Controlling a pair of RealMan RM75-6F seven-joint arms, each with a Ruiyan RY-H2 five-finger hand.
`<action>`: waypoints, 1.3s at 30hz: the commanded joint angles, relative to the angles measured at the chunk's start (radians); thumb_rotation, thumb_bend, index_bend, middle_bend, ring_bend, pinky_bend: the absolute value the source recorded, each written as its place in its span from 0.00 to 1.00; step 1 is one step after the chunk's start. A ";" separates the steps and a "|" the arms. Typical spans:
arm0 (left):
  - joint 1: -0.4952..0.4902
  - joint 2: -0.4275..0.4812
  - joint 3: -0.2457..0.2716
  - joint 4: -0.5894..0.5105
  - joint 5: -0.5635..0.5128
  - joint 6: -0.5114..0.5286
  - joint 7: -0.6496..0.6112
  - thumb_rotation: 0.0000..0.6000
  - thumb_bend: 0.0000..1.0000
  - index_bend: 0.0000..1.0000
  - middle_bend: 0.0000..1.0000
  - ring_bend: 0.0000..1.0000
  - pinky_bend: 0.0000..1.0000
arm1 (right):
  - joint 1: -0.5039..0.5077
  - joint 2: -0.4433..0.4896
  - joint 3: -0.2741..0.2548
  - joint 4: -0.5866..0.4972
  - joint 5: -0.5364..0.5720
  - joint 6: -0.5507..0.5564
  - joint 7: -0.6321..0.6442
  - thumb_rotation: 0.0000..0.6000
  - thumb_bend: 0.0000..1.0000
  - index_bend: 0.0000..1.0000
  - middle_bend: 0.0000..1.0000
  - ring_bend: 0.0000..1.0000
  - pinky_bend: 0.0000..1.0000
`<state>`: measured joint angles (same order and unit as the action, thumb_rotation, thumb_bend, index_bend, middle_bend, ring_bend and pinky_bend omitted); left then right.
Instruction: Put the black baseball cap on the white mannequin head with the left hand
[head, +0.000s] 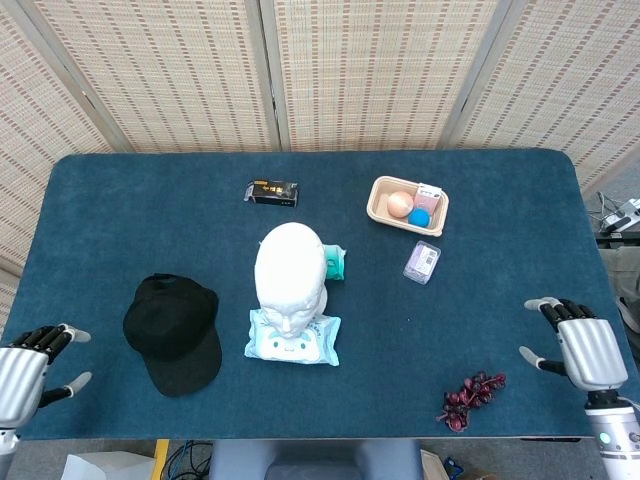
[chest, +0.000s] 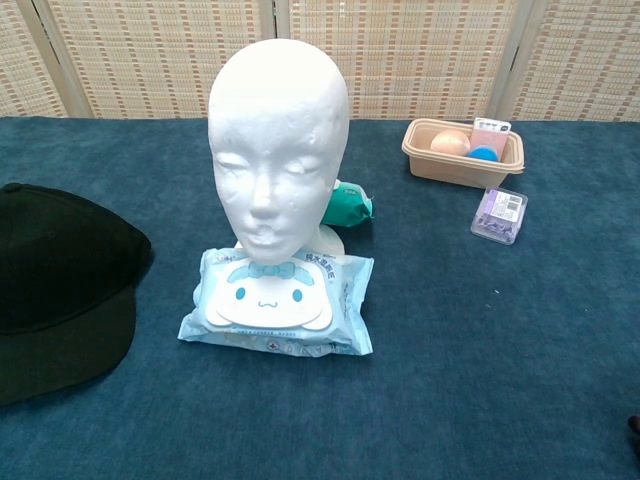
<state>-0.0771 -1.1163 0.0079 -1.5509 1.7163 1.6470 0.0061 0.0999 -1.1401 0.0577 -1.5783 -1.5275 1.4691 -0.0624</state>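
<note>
The left hand (head: 25, 368), silver-backed with dark fingers spread and nothing in them, hangs at the near left corner of the blue felt-covered table (head: 120, 200). The soft black baseball cap (head: 173, 331) lies flat near the left end of the front edge, brim toward that edge, apart from the hand. Just to its right the white foam mannequin head (head: 289, 275) stands upright near the table's middle, with a pale blue wet-wipes pack (head: 292, 338) touching its base in front.

The foam head looks light and sits unclamped, so a cap pushed on from the side could tip it or slide it across the felt. A limp crown may also fold and catch on the forehead. The right hand (head: 583, 350), fingers apart and empty, hovers at the near right corner.

Only the head view shows either hand and the cap's full outline. The chest view alone shows how tall the mannequin stands above the cap.
</note>
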 joint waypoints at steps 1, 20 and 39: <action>0.001 0.000 0.019 0.004 0.033 0.001 0.003 1.00 0.03 0.45 0.46 0.39 0.46 | -0.001 0.001 0.001 -0.001 -0.001 0.004 0.002 1.00 0.09 0.33 0.35 0.31 0.38; -0.018 -0.038 0.085 -0.008 0.139 -0.054 0.046 1.00 0.00 0.46 0.47 0.39 0.46 | -0.006 0.006 0.002 -0.003 -0.001 0.014 0.008 1.00 0.09 0.33 0.35 0.31 0.38; -0.058 -0.099 0.111 -0.012 0.167 -0.142 0.094 1.00 0.00 0.47 0.48 0.39 0.46 | -0.021 0.026 0.009 -0.010 0.004 0.041 0.038 1.00 0.09 0.33 0.35 0.31 0.38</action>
<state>-0.1347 -1.2145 0.1180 -1.5629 1.8824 1.5052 0.0989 0.0789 -1.1142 0.0670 -1.5882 -1.5238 1.5100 -0.0246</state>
